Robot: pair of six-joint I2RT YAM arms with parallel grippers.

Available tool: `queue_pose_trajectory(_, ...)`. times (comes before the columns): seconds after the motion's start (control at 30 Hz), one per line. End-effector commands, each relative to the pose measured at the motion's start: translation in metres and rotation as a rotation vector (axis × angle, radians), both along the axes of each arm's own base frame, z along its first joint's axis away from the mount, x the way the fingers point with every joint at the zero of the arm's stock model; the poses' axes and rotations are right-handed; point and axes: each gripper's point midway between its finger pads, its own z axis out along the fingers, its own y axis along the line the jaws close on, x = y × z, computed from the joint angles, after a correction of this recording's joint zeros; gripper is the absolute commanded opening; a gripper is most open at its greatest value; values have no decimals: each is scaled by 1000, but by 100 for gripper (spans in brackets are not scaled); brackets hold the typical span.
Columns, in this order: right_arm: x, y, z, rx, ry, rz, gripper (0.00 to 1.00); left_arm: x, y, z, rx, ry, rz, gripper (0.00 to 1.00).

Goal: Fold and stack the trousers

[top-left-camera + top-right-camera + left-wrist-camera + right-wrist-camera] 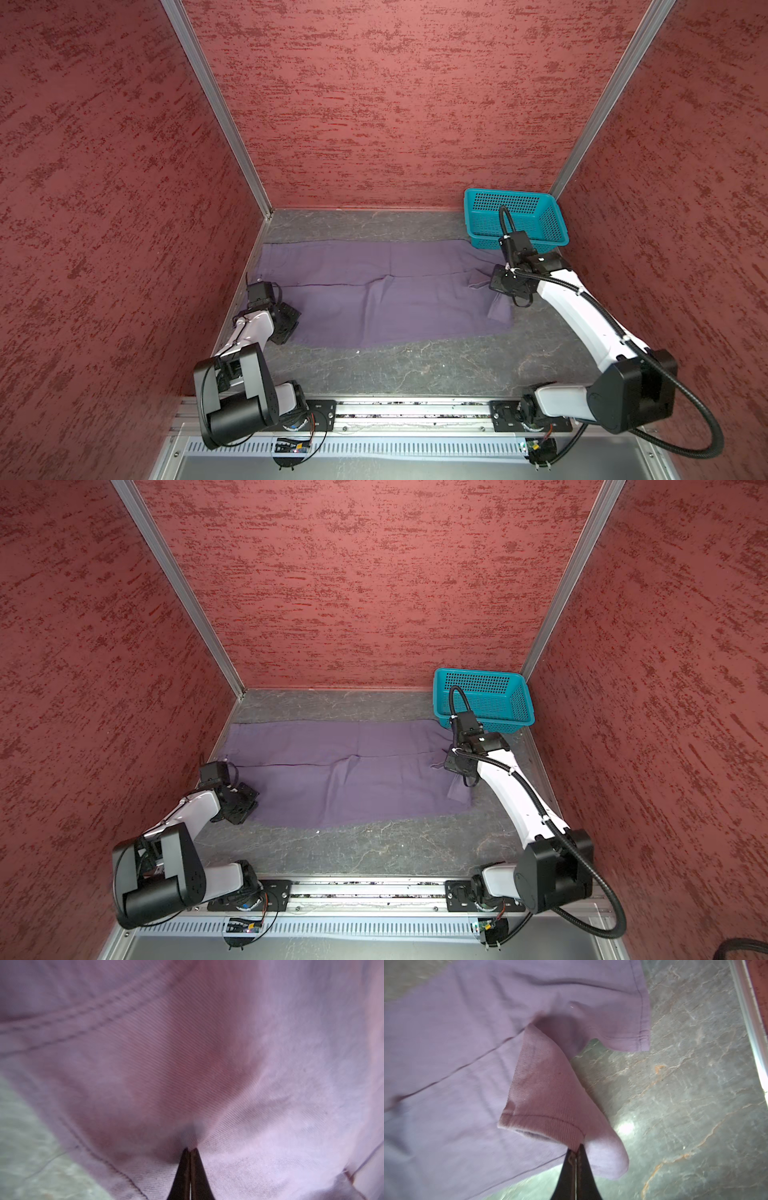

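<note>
Lavender trousers (446, 1064) — hem between right jaws, plain only in wrist view

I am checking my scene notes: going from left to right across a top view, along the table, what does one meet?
In order: left hand → trousers → right hand. Both hands are shut on the cloth. The teal basket overlaps the right hand sideways, so I leave it out.

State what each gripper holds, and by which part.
Left gripper: trousers, cloth pinched at the waist end. Right gripper: same trousers, by a leg's hem.
</note>
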Motion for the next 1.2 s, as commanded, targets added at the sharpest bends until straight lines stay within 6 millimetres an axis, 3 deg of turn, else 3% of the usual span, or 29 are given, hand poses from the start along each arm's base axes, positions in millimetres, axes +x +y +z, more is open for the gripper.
queue_pose_trajectory(0.0,-33,3,12,91,99,-30,0,4,18,13,12,-73,75,0)
queue_pose_trajectory(0.2,-51,-2,60,223,62,-76,0,1,28,14,16,-90,116,0)
queue_pose_trajectory(0.43,-67,-17,120,194,23,-99,0,0,32,13,-3,-100,140,0)
queue_pose_trajectory(0.53,-72,-13,132,276,-8,-111,0,0,34,16,0,-110,148,0)
queue_pose_trajectory(0.67,-75,-17,127,288,3,-153,0,-4,42,21,5,-125,182,0)
queue_pose_trajectory(0.8,-78,-35,124,221,-12,-213,0,-7,51,29,5,-157,224,0)
queue_pose_trajectory(0.9,-87,-51,101,145,33,-278,0,-7,53,32,11,-167,229,0)
queue_pose_trajectory(1.07,-90,-62,58,174,18,-387,0,-6,50,29,-4,-165,220,0)
queue_pose_trajectory(1.17,-90,-82,33,148,21,-463,0,-4,44,28,-26,-172,207,0)
